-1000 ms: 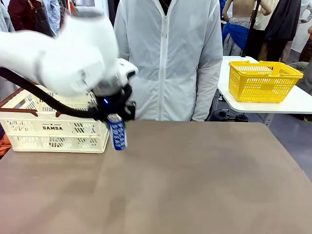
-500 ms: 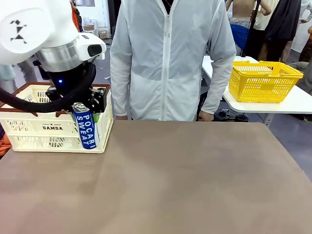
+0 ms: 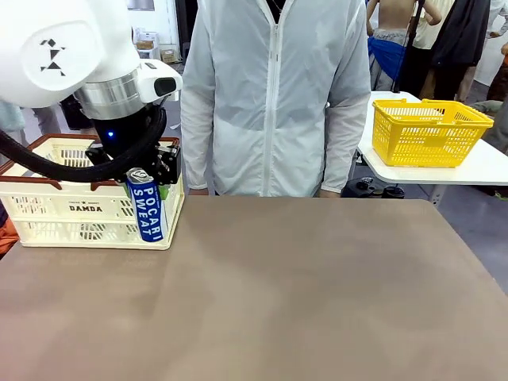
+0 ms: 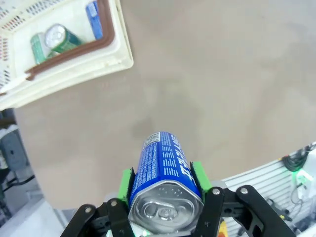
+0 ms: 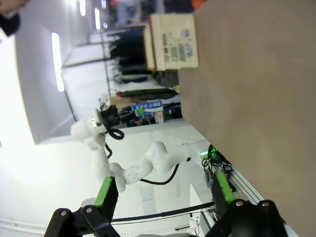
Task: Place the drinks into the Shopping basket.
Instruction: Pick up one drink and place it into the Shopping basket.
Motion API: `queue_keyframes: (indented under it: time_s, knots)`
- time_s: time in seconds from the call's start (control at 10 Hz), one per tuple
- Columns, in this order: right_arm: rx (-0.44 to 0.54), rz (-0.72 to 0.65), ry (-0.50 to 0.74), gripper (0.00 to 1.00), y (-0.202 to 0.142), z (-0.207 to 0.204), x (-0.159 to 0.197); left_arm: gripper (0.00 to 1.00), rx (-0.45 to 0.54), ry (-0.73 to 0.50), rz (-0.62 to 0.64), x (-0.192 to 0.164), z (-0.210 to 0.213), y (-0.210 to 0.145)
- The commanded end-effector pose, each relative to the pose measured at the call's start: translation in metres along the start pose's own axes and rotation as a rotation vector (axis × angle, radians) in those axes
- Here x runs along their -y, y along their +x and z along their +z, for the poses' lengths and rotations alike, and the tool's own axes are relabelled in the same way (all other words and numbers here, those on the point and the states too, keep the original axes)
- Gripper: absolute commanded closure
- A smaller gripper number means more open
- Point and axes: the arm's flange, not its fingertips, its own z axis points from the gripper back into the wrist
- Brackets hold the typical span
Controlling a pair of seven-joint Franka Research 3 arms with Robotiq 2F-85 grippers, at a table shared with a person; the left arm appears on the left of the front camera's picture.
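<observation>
My left gripper (image 3: 148, 193) is shut on a blue "POCARI SWEAT" can (image 3: 147, 208), which hangs nearly upright in front of the right front corner of the cream Shopping basket (image 3: 71, 210). In the left wrist view the can (image 4: 163, 165) sits between the green pads of that gripper (image 4: 164, 183), with bare table below it and the basket (image 4: 106, 52) off to the upper left. Inside the basket lie green cans (image 4: 57, 39) and a blue thing (image 4: 94, 19). My right gripper (image 5: 164, 192) is open and holds nothing, high over the table, with the basket (image 5: 173, 42) far off.
A person in a white jacket (image 3: 274, 95) stands at the far edge of the brown table (image 3: 317, 294). A yellow mesh basket (image 3: 429, 131) rests on a white side table at the back right.
My left arm has swung left with the blue can, from over the table to the basket's right front corner, and the can has come more upright. In the last half second it moved back to the right.
</observation>
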Motion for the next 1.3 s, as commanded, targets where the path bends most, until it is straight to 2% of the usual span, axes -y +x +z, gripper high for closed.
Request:
queue_keyframes:
  time_s: [0.0, 0.1, 0.2, 0.3, 0.4, 0.6, 0.7, 0.8, 0.9, 1.2]
  knots:
    - [-0.009, -0.019, -0.016, 0.00, -0.001, -0.001, -0.005, 1.00, 0.131, -0.075, -0.127, -0.047, 0.033, 0.049]
    - [-0.009, -0.019, -0.016, 0.00, -0.001, -0.001, -0.005, 1.00, 0.234, -0.118, -0.216, -0.078, 0.043, 0.087]
    - [-0.009, -0.019, -0.016, 0.00, -0.001, -0.001, -0.005, 1.00, 0.270, -0.180, -0.336, -0.105, 0.045, 0.121]
    - [-0.009, -0.019, -0.016, 0.00, -0.001, -0.001, -0.005, 1.00, 0.275, -0.083, -0.300, -0.134, 0.038, 0.152]
    - [-0.009, -0.019, -0.016, 0.00, -0.001, -0.001, -0.005, 1.00, 0.299, -0.047, -0.260, -0.154, 0.021, 0.183]
    - [-0.009, -0.019, -0.016, 0.00, -0.001, -0.001, -0.005, 1.00, 0.198, -0.007, -0.230, -0.177, -0.020, 0.218]
    - [-0.009, -0.019, -0.016, 0.00, -0.001, -0.001, -0.005, 1.00, 0.165, -0.022, -0.231, -0.182, -0.035, 0.225]
    - [-0.009, -0.019, -0.016, 0.00, -0.001, -0.001, -0.005, 1.00, 0.136, -0.023, -0.145, -0.181, -0.038, 0.228]
    - [-0.009, -0.019, -0.016, 0.00, -0.001, -0.001, -0.005, 1.00, 0.199, -0.010, -0.242, -0.190, -0.047, 0.216]
    - [-0.009, -0.019, -0.016, 0.00, -0.001, -0.001, -0.005, 1.00, 0.199, -0.010, -0.242, -0.190, -0.047, 0.216]
